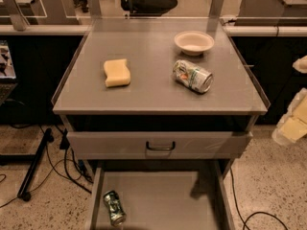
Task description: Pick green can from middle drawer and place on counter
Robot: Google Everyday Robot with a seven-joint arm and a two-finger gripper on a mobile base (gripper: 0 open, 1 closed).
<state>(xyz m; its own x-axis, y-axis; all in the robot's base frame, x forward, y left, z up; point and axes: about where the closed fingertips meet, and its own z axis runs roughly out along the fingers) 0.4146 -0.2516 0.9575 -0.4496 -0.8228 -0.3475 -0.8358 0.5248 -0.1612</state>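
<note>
Green can [114,207]: lies on its side in the lower left of the frame, on the floor of the open drawer [163,200], close to its left wall.
Gripper [290,127]: at the right edge of the frame, mid-height, off the counter's [153,87] right side and well apart from the green can. It is released, not clenched.
Step, as I judge it: the reach has not yet started, so the whole pick and place is left.
Risk, wrong can: a pale can [192,75] lies on the counter much nearer the gripper and could be taken by mistake.
Risk, wall: the left wall sits so close to the green can that it could block a grasp from that side.
Risk, rolling: the green can is on its side, and a nudge may send it rolling.
Risk, overhang: the drawer front [160,146] above juts out, and the arm could strike it going down.
Risk, placing: setting down near the pale can could knock it.
Count: two cans, one bowl [194,42], one sponge [116,73], one open drawer, one drawer front.
</note>
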